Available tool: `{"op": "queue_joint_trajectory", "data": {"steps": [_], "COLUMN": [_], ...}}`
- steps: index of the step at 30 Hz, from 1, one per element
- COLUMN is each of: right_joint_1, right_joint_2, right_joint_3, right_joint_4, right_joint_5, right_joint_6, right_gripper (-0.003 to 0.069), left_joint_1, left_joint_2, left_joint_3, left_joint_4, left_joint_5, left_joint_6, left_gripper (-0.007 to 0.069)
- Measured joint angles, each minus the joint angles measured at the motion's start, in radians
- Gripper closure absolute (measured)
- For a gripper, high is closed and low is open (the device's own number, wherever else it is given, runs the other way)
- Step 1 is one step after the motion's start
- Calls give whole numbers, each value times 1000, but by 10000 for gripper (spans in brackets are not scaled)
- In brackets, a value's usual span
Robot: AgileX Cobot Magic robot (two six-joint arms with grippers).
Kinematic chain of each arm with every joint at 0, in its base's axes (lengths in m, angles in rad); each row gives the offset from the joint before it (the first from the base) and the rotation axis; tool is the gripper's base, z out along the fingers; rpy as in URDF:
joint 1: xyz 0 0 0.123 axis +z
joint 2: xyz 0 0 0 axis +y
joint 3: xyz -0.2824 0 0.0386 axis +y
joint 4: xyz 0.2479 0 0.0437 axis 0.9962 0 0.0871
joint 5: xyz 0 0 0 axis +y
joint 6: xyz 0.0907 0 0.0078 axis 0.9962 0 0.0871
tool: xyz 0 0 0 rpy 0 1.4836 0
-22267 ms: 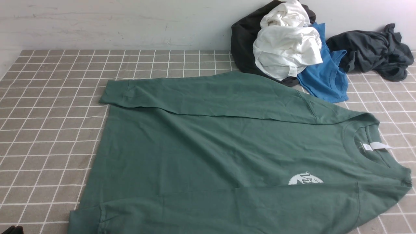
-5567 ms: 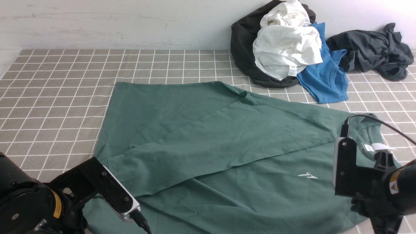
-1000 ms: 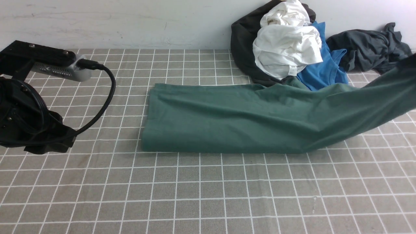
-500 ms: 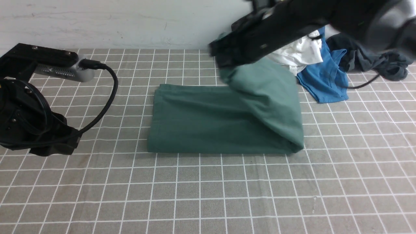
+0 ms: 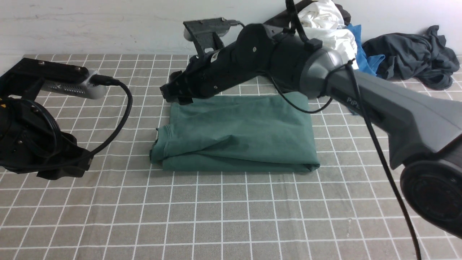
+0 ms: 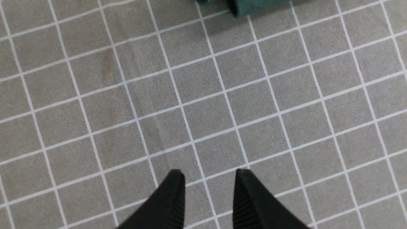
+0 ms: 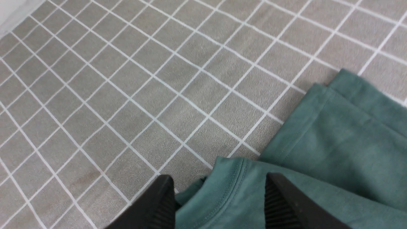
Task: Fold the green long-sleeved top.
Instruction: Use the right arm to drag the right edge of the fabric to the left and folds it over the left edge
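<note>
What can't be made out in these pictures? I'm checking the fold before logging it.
- Green top, far left corner: front view, covered by the right gripper.
- Its neck label and chest logo: folded inside, in no view.
- Most of the top: left wrist view, cut off by the frame edge.
- Clothes pile: front view, partly behind the right arm.

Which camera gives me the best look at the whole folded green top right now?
The front view: the green top lies there loosely folded, jutting out at the left, only its far left corner hidden by the right arm. The right wrist view shows just one corner with the ribbed collar; the left wrist view catches only a sliver at the frame edge.
</note>
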Motion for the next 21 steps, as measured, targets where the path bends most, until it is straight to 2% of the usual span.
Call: {"op": "queue_joint_trajectory", "data": {"steps": [5, 6, 7, 8, 12, 14, 17, 21], "right_joint_1": [-3, -2, 3, 4, 31, 41, 42, 39], "right_joint_2": [11, 24, 55, 60, 161, 172, 149, 10], "right_joint_3": [-16, -19, -21, -21, -17, -20, -71, -176], "right_joint_4": [-26, -27, -28, -28, 7, 26, 11, -142], "right_joint_5": [66, 78, 91, 92, 85, 83, 119, 265], "right_joint_6": [25, 34, 50, 50, 69, 69, 52, 19], "right_gripper": [322, 348, 409, 417, 587, 638, 666, 670], "left_joint_1": [0, 0, 0, 0, 0, 0, 0, 0], "left_joint_2": [-51, -67, -95, -98, -174, -211, -268, -403], "left_joint_3": [0, 0, 0, 0, 0, 0, 2, 85], "left_joint_4": [-64, -87, -133, -138, -268, -311, -343, -351], "left_joint_5": [-15, -22, -26, -26, -26, -26, -31, -141], "left_joint_6": [32, 53, 101, 101, 247, 313, 381, 442], "left_gripper": [420, 420, 420, 420, 420, 420, 420, 422]}}
